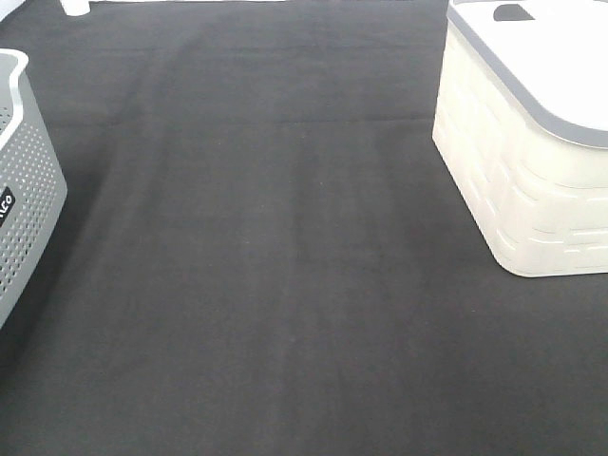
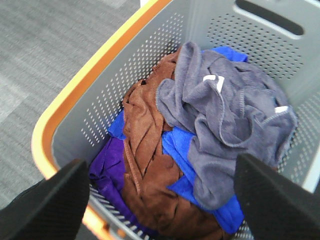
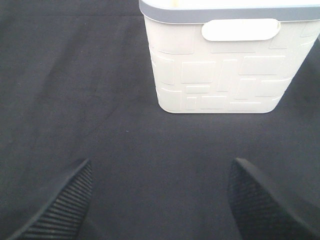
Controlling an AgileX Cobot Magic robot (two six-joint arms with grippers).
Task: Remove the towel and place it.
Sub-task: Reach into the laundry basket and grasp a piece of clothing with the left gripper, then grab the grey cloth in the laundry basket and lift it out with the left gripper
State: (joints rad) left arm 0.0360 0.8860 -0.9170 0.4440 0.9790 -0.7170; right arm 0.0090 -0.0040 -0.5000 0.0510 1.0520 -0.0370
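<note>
Grey-purple microfibre towel [image 2: 225,115] sat, topmost I think, in the perforated grey basket [image 2: 150,55]; left pincer [image 2: 160,175] and right pincer [image 3: 161,167] gaped wide.

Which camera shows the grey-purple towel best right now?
Left wrist: the towel lies crumpled atop the other cloths in the grey basket, plainly visible. Exterior high catches just that basket's outer wall, right wrist the white basket; neither shows the towel.

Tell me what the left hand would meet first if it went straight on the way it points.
Probably the crumpled grey-purple microfibre towel, topmost in the grey perforated plastic basket; the open left hand aims into that pile. The brown cloth beside it could come first; depth is unclear.
</note>
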